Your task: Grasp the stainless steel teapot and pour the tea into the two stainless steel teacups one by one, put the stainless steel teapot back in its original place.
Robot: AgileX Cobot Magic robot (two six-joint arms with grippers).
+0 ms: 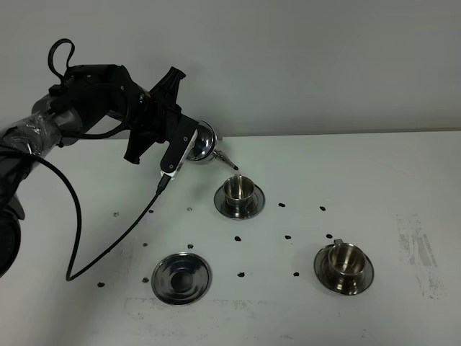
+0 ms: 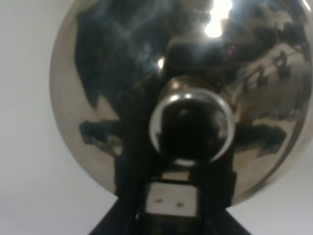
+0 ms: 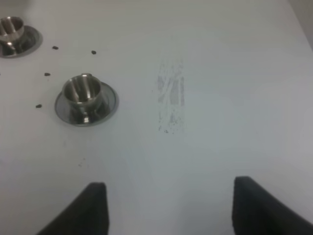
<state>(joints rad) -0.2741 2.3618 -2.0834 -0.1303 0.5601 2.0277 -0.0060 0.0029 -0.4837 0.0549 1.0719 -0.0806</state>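
My left gripper is shut on the loop handle of the stainless steel teapot, which hangs tilted above the table's back left. Its spout tip sits just over the far teacup on its saucer. The teapot's mirror body fills the left wrist view. A second teacup stands on a saucer at the front right, also seen as the near teacup in the right wrist view. The empty ringed saucer, the original place, lies front left. My right gripper is open over bare table.
Small dark specks are scattered over the white table between the saucers. A scuffed grey patch marks the right side. A black cable loops down from the left arm onto the table at the left.
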